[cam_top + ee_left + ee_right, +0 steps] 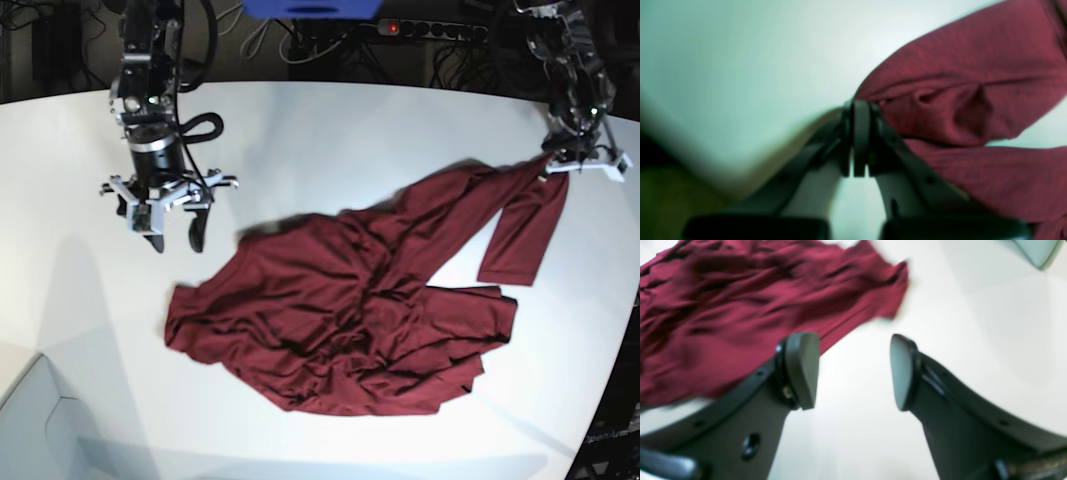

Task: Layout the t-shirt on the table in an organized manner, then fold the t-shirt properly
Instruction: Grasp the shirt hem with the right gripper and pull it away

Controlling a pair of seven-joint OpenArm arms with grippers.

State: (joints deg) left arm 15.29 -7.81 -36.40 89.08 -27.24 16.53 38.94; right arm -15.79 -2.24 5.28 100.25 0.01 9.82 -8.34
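The dark maroon t-shirt [350, 320] lies crumpled on the white table [330, 140], with one sleeve [520, 225] stretched toward the far right. My left gripper [556, 164] is shut on the t-shirt at that stretched corner; in the left wrist view the closed fingertips [858, 110] pinch a fold of the t-shirt [973, 100]. My right gripper [175, 232] hangs open above the table, just beyond the shirt's upper left edge. In the right wrist view its fingers [803, 370] stand wide apart with nothing between them, and the t-shirt [740, 306] lies to their left.
The table's curved edge [610, 380] runs down the right side, close to the left gripper. Cables and a power strip [430, 30] lie behind the table's far edge. A pale box-like corner [40, 420] sits at the lower left.
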